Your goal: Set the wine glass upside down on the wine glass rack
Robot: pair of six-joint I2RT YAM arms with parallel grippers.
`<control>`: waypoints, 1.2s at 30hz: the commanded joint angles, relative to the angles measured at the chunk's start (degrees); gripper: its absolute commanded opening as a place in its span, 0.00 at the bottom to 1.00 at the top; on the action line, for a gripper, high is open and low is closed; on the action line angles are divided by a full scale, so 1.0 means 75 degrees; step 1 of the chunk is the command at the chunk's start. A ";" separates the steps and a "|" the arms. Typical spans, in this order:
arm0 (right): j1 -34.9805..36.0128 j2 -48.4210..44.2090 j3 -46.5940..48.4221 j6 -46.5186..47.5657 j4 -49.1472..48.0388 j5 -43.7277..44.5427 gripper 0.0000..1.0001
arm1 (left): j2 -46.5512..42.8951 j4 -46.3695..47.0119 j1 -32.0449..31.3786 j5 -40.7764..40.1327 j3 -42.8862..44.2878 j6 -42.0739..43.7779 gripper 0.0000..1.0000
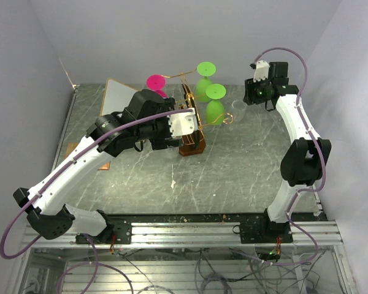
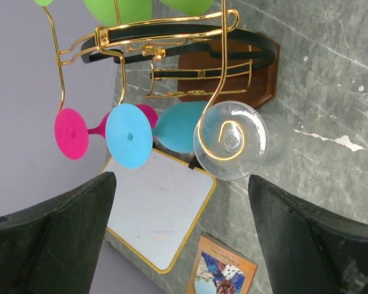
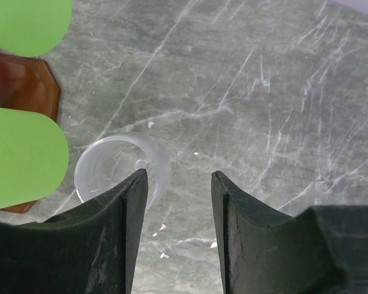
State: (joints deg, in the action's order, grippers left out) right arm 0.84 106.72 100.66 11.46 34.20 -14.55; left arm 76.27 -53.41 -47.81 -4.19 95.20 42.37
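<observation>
The gold wire rack (image 1: pixel 193 119) stands on its dark brown base (image 1: pixel 192 147) mid-table; it also shows in the left wrist view (image 2: pixel 165 37). A clear wine glass (image 2: pixel 231 141) is at the rack's right side, upright, with a gold scroll arm crossing its open rim in the left wrist view. It shows faintly in the top view (image 1: pixel 233 114) and from above in the right wrist view (image 3: pixel 119 166). My left gripper (image 2: pixel 181 236) is open and empty, just left of the rack (image 1: pixel 183 125). My right gripper (image 3: pixel 178 184) is open and empty, high above the table to the right of the clear glass (image 1: pixel 256 93).
Two green glasses (image 1: pixel 211 92), a pink one (image 2: pixel 73 133) and a blue one (image 2: pixel 130 136) hang foot up on the rack. A yellow-framed whiteboard (image 2: pixel 159 211) and a small picture card (image 2: pixel 226 272) lie on the table to the left. Walls close off the back and both sides.
</observation>
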 commanded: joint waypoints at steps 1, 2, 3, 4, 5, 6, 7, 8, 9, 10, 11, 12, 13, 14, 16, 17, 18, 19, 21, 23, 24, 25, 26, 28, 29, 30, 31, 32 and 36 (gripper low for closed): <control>0.0134 0.0197 0.0295 0.0062 0.0193 0.0142 0.45 | -0.0179 0.0045 0.0080 0.0243 0.0074 -0.0108 1.00; 0.0163 0.0232 0.0305 0.0074 0.0189 0.0165 0.45 | -0.0190 0.0053 0.0088 0.0232 0.0044 -0.0107 1.00; 0.0187 0.0276 0.0310 0.0082 0.0210 0.0199 0.44 | -0.0196 0.0062 0.0099 0.0230 0.0018 -0.0106 1.00; 0.0219 0.0314 0.0330 0.0098 0.0216 0.0215 0.44 | -0.0213 0.0063 0.0096 0.0230 0.0005 -0.0106 1.00; 0.0224 0.0357 0.0352 0.0100 0.0250 0.0233 0.43 | -0.0225 0.0059 0.0103 0.0237 -0.0001 -0.0106 1.00; 0.0240 0.0390 0.0369 0.0100 0.0262 0.0263 0.43 | -0.0231 0.0062 0.0105 0.0231 -0.0002 -0.0106 0.99; 0.0263 0.0423 0.0389 0.0111 0.0286 0.0288 0.42 | -0.0240 0.0066 0.0119 0.0230 -0.0002 -0.0100 1.00; 0.0279 0.0454 0.0391 0.0121 0.0290 0.0321 0.41 | -0.0252 0.0066 0.0114 0.0230 -0.0002 -0.0101 1.00; 0.0300 0.0481 0.0384 0.0142 0.0307 0.0373 0.40 | -0.0255 0.0050 0.0121 0.0239 -0.0010 -0.0103 1.00; 0.0319 0.0505 0.0383 0.0166 0.0319 0.0411 0.38 | -0.0265 0.0057 0.0119 0.0241 -0.0013 -0.0096 1.00; 0.0340 0.0537 0.0387 0.0179 0.0323 0.0452 0.37 | -0.0273 0.0055 0.0128 0.0242 -0.0024 -0.0095 1.00; 0.0354 0.0563 0.0397 0.0192 0.0344 0.0478 0.36 | -0.0278 0.0065 0.0129 0.0248 -0.0035 -0.0095 1.00; 0.0371 0.0605 0.0405 0.0194 0.0366 0.0497 0.34 | -0.0284 0.0066 0.0135 0.0242 -0.0047 -0.0086 1.00; 0.0382 0.0627 0.0409 0.0213 0.0373 0.0499 0.33 | -0.0279 0.0066 0.0140 0.0233 -0.0056 -0.0083 1.00; 0.0401 0.0662 0.0413 0.0231 0.0399 0.0496 0.27 | -0.0279 0.0081 0.0132 0.0219 -0.0070 -0.0083 0.99; 0.0412 0.0683 0.0416 0.0246 0.0414 0.0498 0.24 | -0.0279 0.0089 0.0138 0.0212 -0.0072 -0.0077 1.00; 0.0415 0.0706 0.0434 0.0252 0.0444 0.0486 0.21 | -0.0282 0.0093 0.0137 0.0207 -0.0072 -0.0072 1.00; 0.0420 0.0720 0.0455 0.0261 0.0471 0.0483 0.17 | -0.0282 0.0097 0.0131 0.0198 -0.0072 -0.0071 0.99; 0.0421 0.0744 0.0483 0.0280 0.0507 0.0485 0.10 | -0.0279 0.0119 0.0129 0.0171 -0.0083 -0.0077 1.00; 0.0422 0.0719 0.0517 0.0322 0.0542 0.0520 0.04 | -0.0279 0.0136 0.0130 0.0129 -0.0095 -0.0083 1.00; 0.0419 0.0700 0.0532 0.0370 0.0551 0.0570 0.00 | -0.0279 0.0153 0.0129 0.0105 -0.0106 -0.0093 1.00; 0.0414 0.0649 0.0535 0.0402 0.0543 0.0653 0.00 | -0.0290 0.0175 0.0138 0.0063 -0.0107 -0.0119 1.00; 0.0409 0.0568 0.0519 0.0455 0.0524 0.0756 0.00 | -0.0296 0.0199 0.0140 0.0017 -0.0113 -0.0150 1.00; 0.0398 0.0348 0.0453 0.0540 0.0481 0.0992 0.00 | -0.0304 0.0275 0.0158 -0.0074 -0.0139 -0.0219 1.00; 0.0375 0.0172 0.0387 0.0574 0.0449 0.1103 0.00 | -0.0302 0.0325 0.0163 -0.0116 -0.0151 -0.0255 1.00; 0.0338 0.0028 0.0319 0.0627 0.0414 0.1193 0.00 | -0.0304 0.0373 0.0184 -0.0156 -0.0165 -0.0299 1.00; 0.0303 -0.0148 0.0240 0.0663 0.0376 0.1298 0.00 | -0.0311 0.0415 0.0193 -0.0192 -0.0182 -0.0336 1.00; 0.0235 -0.0337 0.0153 0.0701 0.0326 0.1464 0.00 | -0.0313 0.0482 0.0219 -0.0227 -0.0188 -0.0390 1.00; -0.0027 -0.1124 -0.0237 0.0884 0.0053 0.1988 0.00 | -0.0274 0.0775 0.0354 -0.0396 -0.0132 -0.0707 1.00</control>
State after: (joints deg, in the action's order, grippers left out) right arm 2.79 106.69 100.44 16.08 37.93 -4.99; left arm 75.20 -51.77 -46.48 -5.28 94.00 40.18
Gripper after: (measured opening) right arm 0.045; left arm 0.994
